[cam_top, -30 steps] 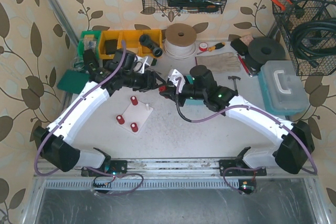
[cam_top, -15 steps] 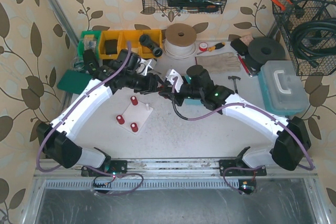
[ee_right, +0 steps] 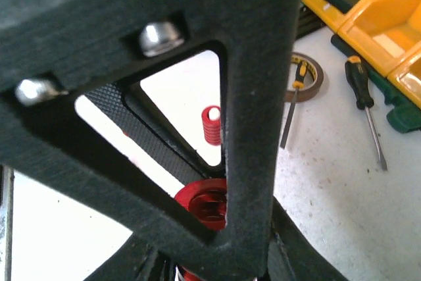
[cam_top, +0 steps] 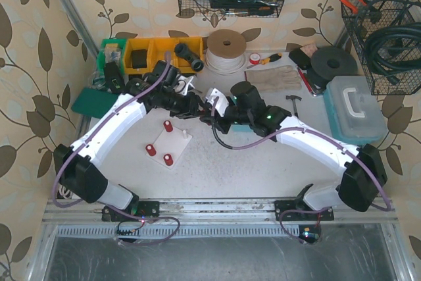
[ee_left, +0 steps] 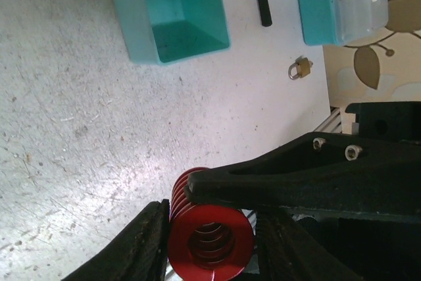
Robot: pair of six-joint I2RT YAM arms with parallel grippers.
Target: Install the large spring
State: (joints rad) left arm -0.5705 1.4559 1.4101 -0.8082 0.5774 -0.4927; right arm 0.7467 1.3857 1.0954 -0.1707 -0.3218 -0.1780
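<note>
Red coiled metal spring (ee_left: pixel 210 245) clenched in right gripper (cam_top: pixel 211 114), now between narrowing left gripper (ee_left: pixel 210 233) jaws; left grasp unconfirmed. Suggests handover before installation.

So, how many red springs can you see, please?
4: small springs at the white plate's far, left and near corners; the large spring held where the arms meet. Others may be hidden.

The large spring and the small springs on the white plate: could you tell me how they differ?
The large spring is wider, the small springs slimmer. The large spring sits between fingers; the small springs stand upright on the white plate. All are red coils.
</note>
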